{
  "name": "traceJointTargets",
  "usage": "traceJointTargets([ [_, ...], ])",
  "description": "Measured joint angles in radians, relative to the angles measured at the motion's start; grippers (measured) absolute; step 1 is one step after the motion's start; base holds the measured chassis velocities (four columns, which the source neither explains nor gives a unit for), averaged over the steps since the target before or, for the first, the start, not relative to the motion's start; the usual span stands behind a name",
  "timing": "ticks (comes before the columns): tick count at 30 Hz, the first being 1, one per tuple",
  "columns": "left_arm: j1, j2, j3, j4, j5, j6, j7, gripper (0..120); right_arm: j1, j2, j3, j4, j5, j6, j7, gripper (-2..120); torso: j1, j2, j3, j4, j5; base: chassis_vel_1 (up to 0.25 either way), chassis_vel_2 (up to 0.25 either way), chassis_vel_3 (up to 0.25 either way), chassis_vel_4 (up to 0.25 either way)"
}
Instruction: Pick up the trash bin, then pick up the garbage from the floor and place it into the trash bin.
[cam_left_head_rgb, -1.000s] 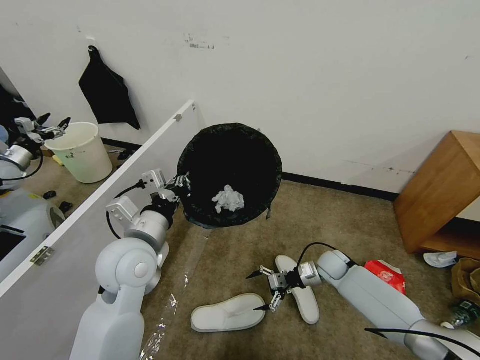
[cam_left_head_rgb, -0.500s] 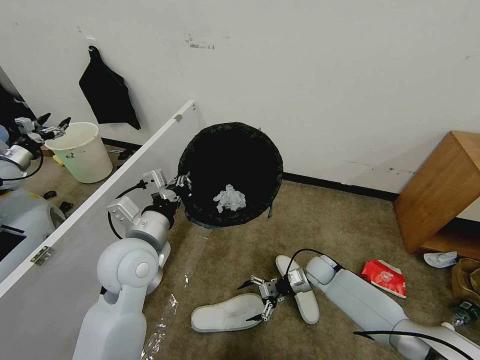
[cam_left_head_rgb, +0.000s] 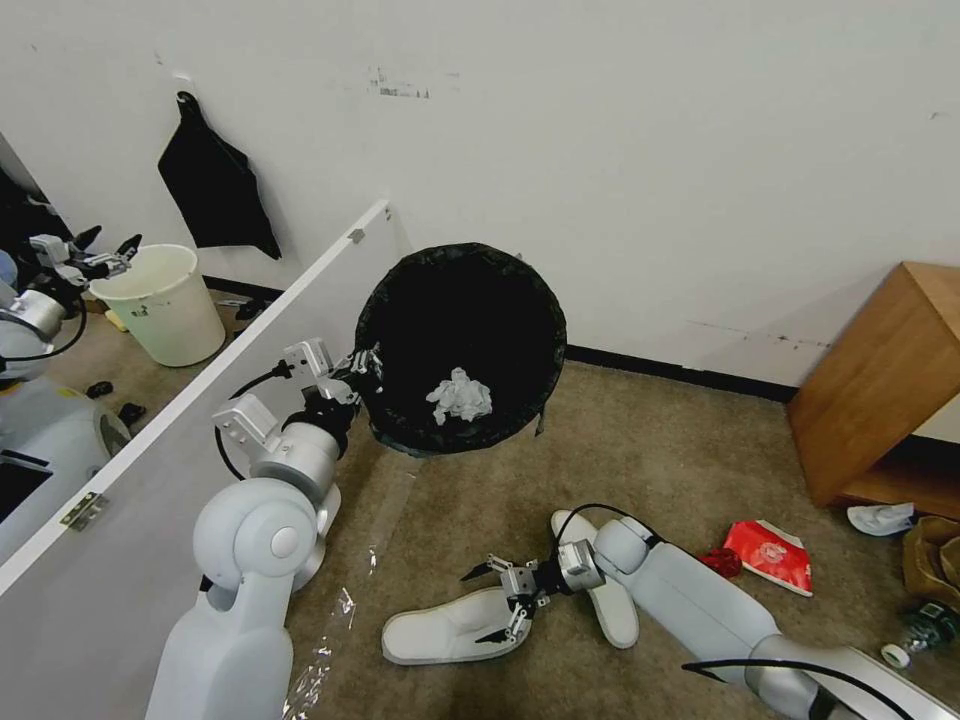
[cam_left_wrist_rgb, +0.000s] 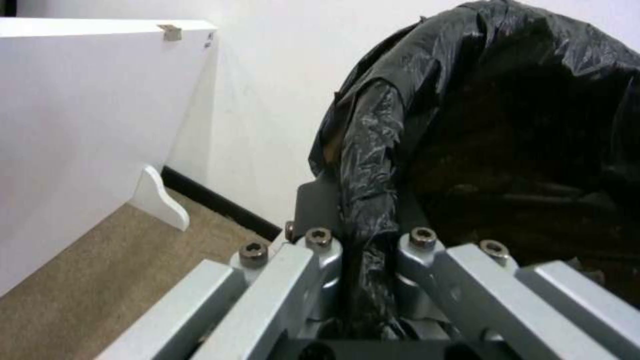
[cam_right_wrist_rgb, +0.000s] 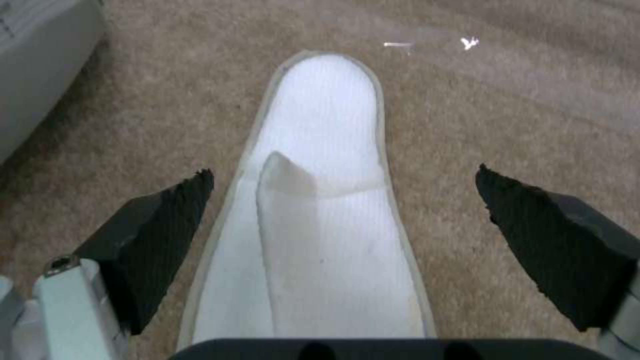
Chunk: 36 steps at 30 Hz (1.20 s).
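Trash bin (cam_left_head_rgb: 460, 350) — round, lined with crinkled black bag, held off the floor (cam_left_head_rgb: 650, 440) and tilted open toward the litter; left gripper (cam_left_head_rgb: 362, 372) clamped on its rim. Crumpled tissue (cam_left_head_rgb: 458, 396) inside. Flat white slipper (cam_left_head_rgb: 455, 625) on carpet — right gripper (cam_left_head_rgb: 497, 604) low over it, jaws wide astride, apparently to pinch it.

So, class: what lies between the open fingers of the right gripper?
In the right wrist view, a white slipper lies on the carpet between the right gripper's open fingers, neither finger touching it.
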Motion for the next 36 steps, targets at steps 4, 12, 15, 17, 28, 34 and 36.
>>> traceJointTargets([
  [4, 0.0, 0.0, -0.001, -0.001, 0.0, -0.001, 0.0, 4, -0.001, 0.002, -0.005, -0.004, -0.013, -0.012, 0.015, 100, 0.0, 0.0, 0.0, 0.0, 0.0, 0.0, 0.0, 0.0, 0.0],
  [12, 0.006, 0.006, -0.011, -0.007, -0.004, -0.002, 0.0, 4, -0.005, 0.007, -0.01, -0.015, -0.037, -0.02, 0.018, 100, 0.0, 0.0, 0.0, 0.0, 0.0, 0.0, 0.0, 0.0, 0.0],
  [15, 0.007, 0.006, -0.012, -0.01, -0.005, -0.002, 0.0, 4, -0.008, 0.009, -0.01, -0.015, -0.039, -0.02, 0.019, 100, 0.0, 0.0, 0.0, 0.0, 0.0, 0.0, 0.0, 0.0, 0.0],
  [17, 0.007, 0.006, -0.012, -0.011, -0.005, -0.002, 0.001, 4, -0.009, 0.011, -0.01, -0.017, -0.039, -0.02, 0.02, 100, 0.0, 0.0, 0.0, 0.0, 0.0, 0.0, 0.0, 0.0, 0.0],
  [28, 0.015, 0.002, -0.012, -0.016, -0.005, -0.004, 0.005, 4, -0.003, 0.041, -0.009, -0.06, -0.058, -0.02, 0.025, 100, 0.0, 0.0, 0.0, 0.0, 0.0, 0.0, 0.0, 0.0, 0.0],
  [34, 0.017, 0.0, -0.012, -0.021, -0.005, -0.004, 0.005, 4, -0.005, 0.042, -0.012, -0.074, -0.067, -0.026, 0.032, 100, 0.0, 0.0, 0.0, 0.0, 0.0001, 0.0, 0.0, 0.0, 0.0],
  [36, 0.019, 0.0, -0.012, -0.023, -0.004, -0.004, 0.005, 4, -0.007, 0.042, -0.013, -0.077, -0.072, -0.027, 0.037, 98, 0.0, 0.0, 0.0, 0.0, 0.0, 0.0, 0.0, 0.0, 0.0],
])
